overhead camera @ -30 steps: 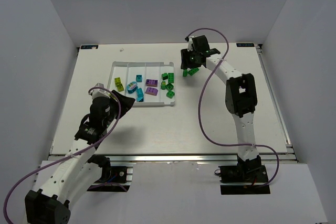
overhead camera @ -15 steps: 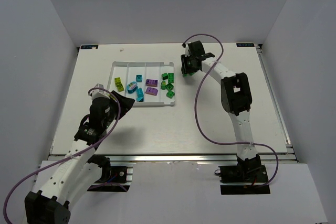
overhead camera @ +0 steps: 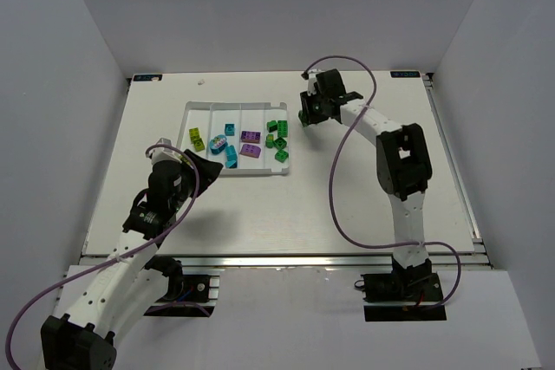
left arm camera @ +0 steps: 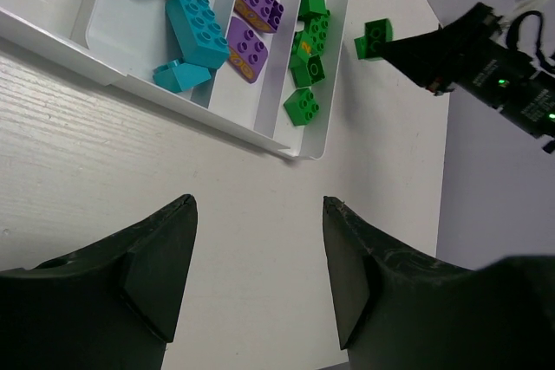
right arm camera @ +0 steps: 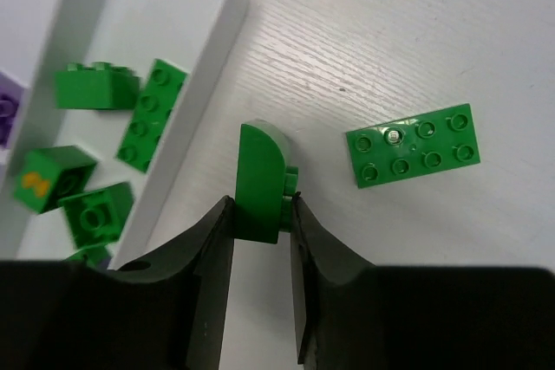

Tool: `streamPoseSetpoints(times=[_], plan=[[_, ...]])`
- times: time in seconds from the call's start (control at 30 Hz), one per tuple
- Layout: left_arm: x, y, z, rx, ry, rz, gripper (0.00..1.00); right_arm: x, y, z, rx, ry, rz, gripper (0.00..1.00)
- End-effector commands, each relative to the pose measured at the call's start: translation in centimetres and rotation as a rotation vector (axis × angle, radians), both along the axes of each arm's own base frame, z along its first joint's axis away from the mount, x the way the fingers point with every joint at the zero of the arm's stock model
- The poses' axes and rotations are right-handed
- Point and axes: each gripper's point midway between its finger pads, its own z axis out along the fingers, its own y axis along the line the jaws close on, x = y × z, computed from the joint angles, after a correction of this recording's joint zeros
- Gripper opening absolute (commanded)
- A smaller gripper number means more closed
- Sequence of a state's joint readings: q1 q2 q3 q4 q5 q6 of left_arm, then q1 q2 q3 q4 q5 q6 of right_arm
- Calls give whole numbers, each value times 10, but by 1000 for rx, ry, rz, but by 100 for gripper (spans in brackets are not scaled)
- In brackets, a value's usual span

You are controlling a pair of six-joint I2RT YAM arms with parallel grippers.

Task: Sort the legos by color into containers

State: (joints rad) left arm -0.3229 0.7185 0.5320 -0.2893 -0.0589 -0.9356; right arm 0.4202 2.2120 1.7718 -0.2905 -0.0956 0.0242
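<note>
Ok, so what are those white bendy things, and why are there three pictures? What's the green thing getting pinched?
Those are robot arms, a left arm and a right arm, each ending in a two-finger pincher called a gripper. One picture comes from a camera high above the table, looking down. The other two come from small cameras on the wrists, so you see that arm's own gripper up close. On the table sits a white tray with four long compartments holding yellow-green bricks, teal bricks, purple bricks and green bricks. The right gripper is pinching a rounded green brick just outside the tray. A flat green brick lies on the table beside it. The left gripper is open and holds nothing.
</note>
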Motion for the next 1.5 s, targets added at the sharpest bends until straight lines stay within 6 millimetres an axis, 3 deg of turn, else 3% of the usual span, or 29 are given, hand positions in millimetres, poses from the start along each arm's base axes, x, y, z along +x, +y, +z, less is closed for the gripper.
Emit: streamPoseSetpoints(times=[0.0, 0.1, 0.2, 0.47, 0.67, 0.73, 0.77, 0.9, 1.0, 1.13, 1.2, 1.27, 1.37, 1.47], plan=[[3, -3, 4, -4, -28, -12, 69, 7, 27, 107, 169, -247, 108, 0], [3, -4, 3, -4, -26, -16, 69, -4, 41, 114, 200, -240, 164, 0], [3, -3, 5, -4, -29, -17, 69, -8, 51, 105, 194, -211, 181, 0], [-3, 1, 6, -7, -29, 1, 69, 13, 80, 87, 223, -151, 180, 0], [-5, 3, 7, -6, -31, 7, 69, 23, 80, 65, 175, -161, 163, 21], [-4, 2, 7, -5, -29, 5, 69, 24, 81, 58, 164, -159, 170, 33], [-4, 2, 7, -5, -29, 4, 69, 24, 81, 56, 159, -160, 174, 44], [-2, 1, 7, -3, -28, 0, 69, 22, 83, 58, 163, -161, 191, 67], [-1, 1, 9, -5, -32, 0, 69, 22, 81, 71, 157, -198, 223, 70], [-3, 2, 9, -2, -32, 2, 69, 18, 69, 92, 114, -284, 398, 75], [-3, 2, 10, -2, -36, 5, 69, 8, 62, 93, 101, -284, 487, 71], [-4, 2, 9, -3, -36, 2, 69, 13, 44, 80, 16, -303, 516, 70], [-3, 1, 8, -7, -37, -2, 69, 33, 3, 54, -161, -286, 405, 72], [-2, 0, 7, -9, -37, -6, 69, 44, -27, 37, -233, -226, 300, 86]])
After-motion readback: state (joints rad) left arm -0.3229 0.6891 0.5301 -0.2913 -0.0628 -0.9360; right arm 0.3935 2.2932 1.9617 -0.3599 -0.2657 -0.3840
